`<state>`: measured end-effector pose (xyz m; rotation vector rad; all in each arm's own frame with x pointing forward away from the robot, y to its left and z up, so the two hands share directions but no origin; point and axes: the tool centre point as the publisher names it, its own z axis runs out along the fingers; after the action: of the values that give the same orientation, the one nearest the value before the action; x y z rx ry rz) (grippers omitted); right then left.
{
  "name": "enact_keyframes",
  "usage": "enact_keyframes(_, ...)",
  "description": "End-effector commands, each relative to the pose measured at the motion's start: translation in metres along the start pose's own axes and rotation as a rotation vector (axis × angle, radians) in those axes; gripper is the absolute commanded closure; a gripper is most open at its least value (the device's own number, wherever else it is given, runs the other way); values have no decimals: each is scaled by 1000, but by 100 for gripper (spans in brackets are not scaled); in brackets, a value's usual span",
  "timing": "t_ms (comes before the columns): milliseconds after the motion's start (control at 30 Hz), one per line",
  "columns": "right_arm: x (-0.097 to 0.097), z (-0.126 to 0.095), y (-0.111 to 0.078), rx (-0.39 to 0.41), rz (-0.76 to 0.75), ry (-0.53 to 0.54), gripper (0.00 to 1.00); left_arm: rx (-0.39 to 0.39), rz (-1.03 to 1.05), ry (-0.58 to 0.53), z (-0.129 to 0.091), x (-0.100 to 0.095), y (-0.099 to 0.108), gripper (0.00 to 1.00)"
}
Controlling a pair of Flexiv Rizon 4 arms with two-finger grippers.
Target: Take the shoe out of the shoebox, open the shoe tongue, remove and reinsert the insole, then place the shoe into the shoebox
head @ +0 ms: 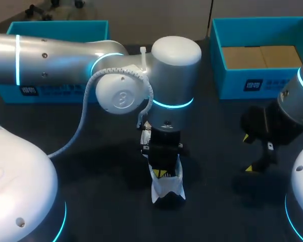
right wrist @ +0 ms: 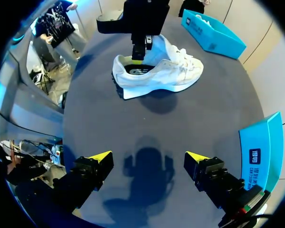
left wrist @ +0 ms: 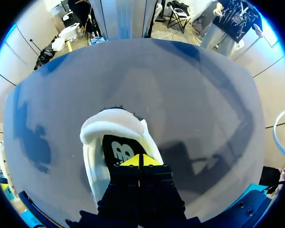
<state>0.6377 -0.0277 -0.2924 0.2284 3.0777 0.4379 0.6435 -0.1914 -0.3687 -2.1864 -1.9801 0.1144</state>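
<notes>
Near the counter's [head: 111, 201] front, white shoe [head: 167, 189] stands upright, out of any box. Left hand [left wrist: 139, 161] is down in its opening, clenched, tips together over black insole [left wrist: 118, 149]; can't tell if pinching it. Right hand [right wrist: 148, 156] released, over counter, well apart. Blue shoebox [head: 232, 88] far right, second shoebox [head: 55, 26] far left.

The shoe [head: 167, 187] sits mid-worktop [head: 212, 151], left gripper [left wrist: 139, 164] inside it, right gripper [right wrist: 148, 159] to its right; left box [head: 55, 24] and right box [head: 257, 83] behind.
</notes>
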Motion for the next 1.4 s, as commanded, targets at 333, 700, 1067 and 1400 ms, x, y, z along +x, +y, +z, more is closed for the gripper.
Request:
enact_keyframes(333, 1, 0, 0, 2, 1, -3, 0, 17, 8, 58, 24, -4, 0, 100)
enact_keyframes(700, 1, 0, 0, 2, 1, -3, 0, 16, -24, 51, 43, -10, 2, 100)
enact_keyframes(1067, 1, 0, 0, 2, 1, -3, 0, -27, -51, -23, 10, -13, -4, 100)
enact_keyframes(1400, 1, 0, 0, 2, 1, -3, 0, 18, -3, 40, 21, -20, -23, 100)
